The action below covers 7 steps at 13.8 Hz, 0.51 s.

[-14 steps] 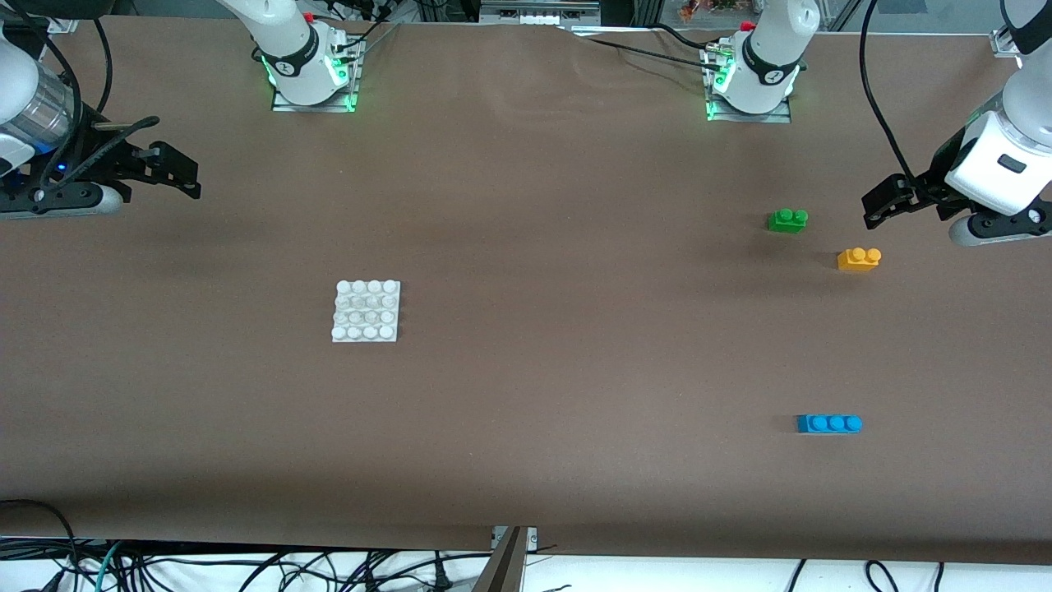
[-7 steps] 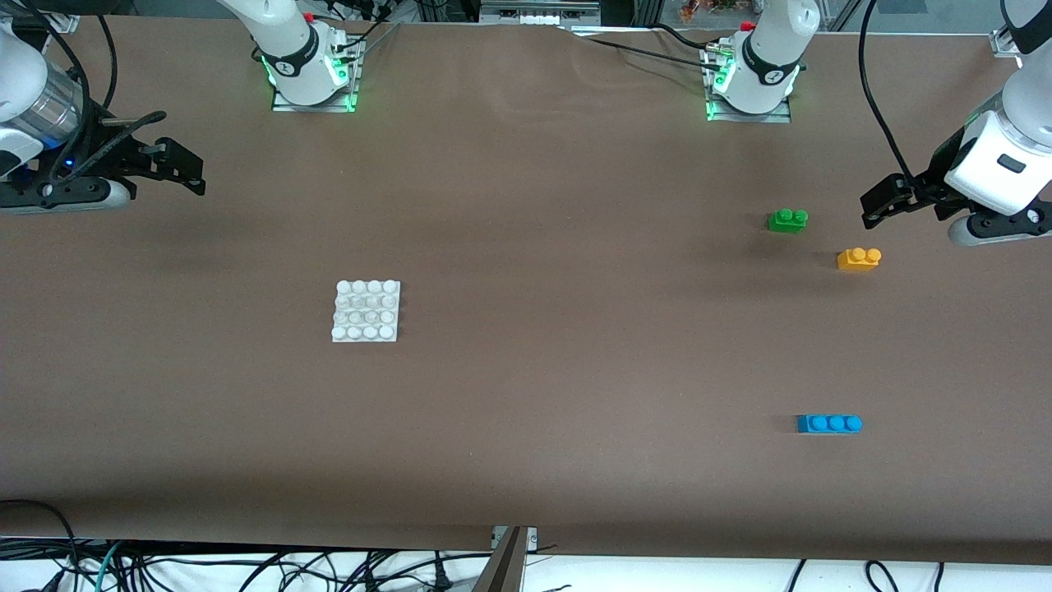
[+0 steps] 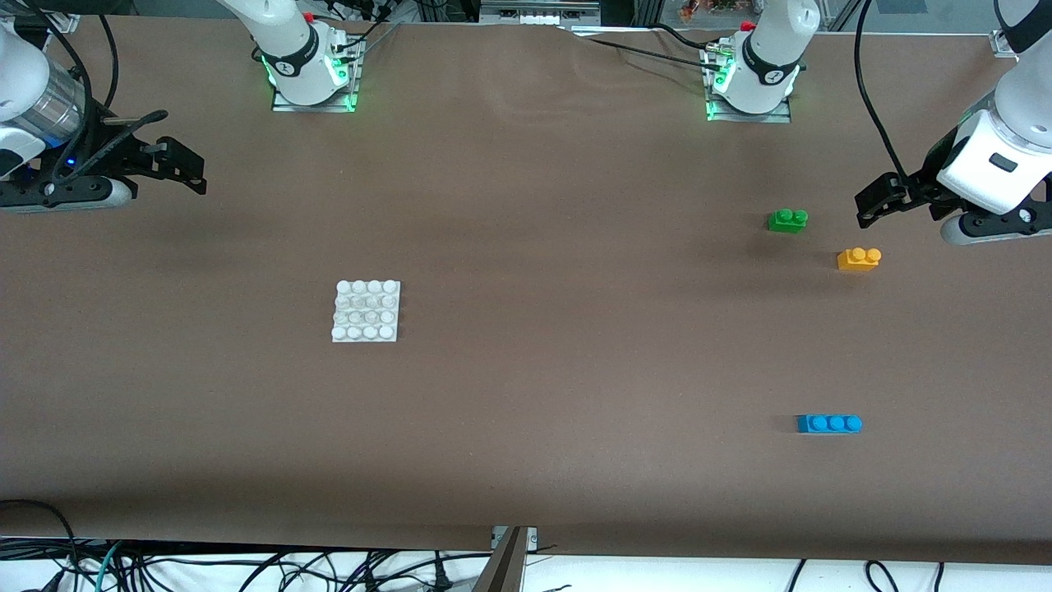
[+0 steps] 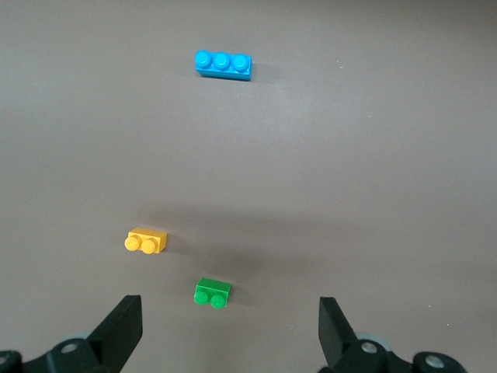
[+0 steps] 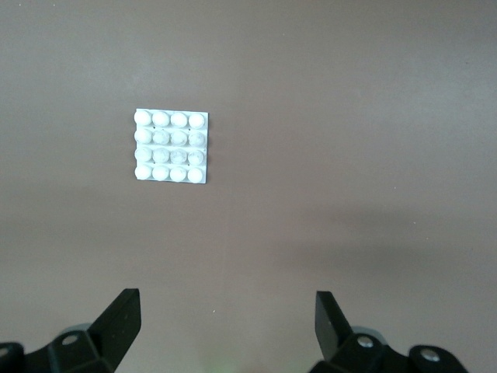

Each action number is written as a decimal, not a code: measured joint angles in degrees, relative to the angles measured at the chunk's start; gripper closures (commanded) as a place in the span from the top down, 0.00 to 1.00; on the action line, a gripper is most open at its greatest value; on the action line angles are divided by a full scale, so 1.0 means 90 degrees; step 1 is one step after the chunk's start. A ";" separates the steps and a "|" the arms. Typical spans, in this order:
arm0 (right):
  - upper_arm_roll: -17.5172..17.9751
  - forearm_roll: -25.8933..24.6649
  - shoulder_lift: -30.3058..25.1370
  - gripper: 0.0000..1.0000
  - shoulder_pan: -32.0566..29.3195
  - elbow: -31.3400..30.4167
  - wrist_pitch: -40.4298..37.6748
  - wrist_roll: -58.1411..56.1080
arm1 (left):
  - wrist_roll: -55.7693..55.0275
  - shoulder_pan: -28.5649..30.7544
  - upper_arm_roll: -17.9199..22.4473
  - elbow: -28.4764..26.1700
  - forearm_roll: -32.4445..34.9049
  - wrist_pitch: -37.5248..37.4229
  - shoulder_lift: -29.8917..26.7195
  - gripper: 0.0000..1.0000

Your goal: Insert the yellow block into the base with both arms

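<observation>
— Bricks first: where is the yellow block (image 3: 858, 260)?

— On the brown tabletop (image 3: 575, 370) toward the left arm's end, on its side with studs toward the back edge, near the green brick (image 3: 787, 220) and slightly nearer the front camera than it. The blue brick (image 3: 828, 423) lies well apart, nearer that camera.

— And the base (image 3: 366, 311)?

— Flat on the tabletop toward the right arm's end, studs bare.

— Grippers?

— The left gripper (image 3: 875, 205) hangs over the tabletop near the green brick, jaws spread wide and empty. The right gripper (image 3: 182, 168) hangs over its end of the tabletop, well apart from the base, jaws likewise released.
</observation>
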 measured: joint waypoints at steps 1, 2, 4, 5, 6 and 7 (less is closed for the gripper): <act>0.0000 0.0000 -0.0007 0.99 0.0000 -0.0010 0.0005 0.0000 | 0.0000 -0.0002 0.0000 0.0000 0.0000 0.0000 0.0000 1.00; 0.0002 0.0000 -0.0012 0.99 0.0000 -0.0023 0.0012 0.0000 | 0.0000 -0.0003 -0.0001 0.0000 -0.0001 0.0000 0.0000 1.00; 0.0010 0.0000 -0.0013 0.99 0.0000 -0.0041 0.0016 0.0000 | 0.0000 -0.0006 -0.0006 0.0005 -0.0004 0.0000 0.0000 1.00; 0.0012 0.0000 -0.0013 0.99 0.0000 -0.0053 0.0020 0.0000 | 0.0000 -0.0007 -0.0007 0.0006 -0.0005 0.0000 0.0000 1.00; 0.0012 0.0000 -0.0013 0.99 0.0000 -0.0069 0.0033 0.0000 | 0.0000 -0.0007 -0.0007 0.0007 -0.0006 0.0000 0.0000 1.00; 0.0013 0.0000 -0.0013 0.99 0.0000 -0.0087 0.0048 0.0000 | 0.0000 -0.0007 -0.0007 0.0007 -0.0006 0.0000 0.0000 1.00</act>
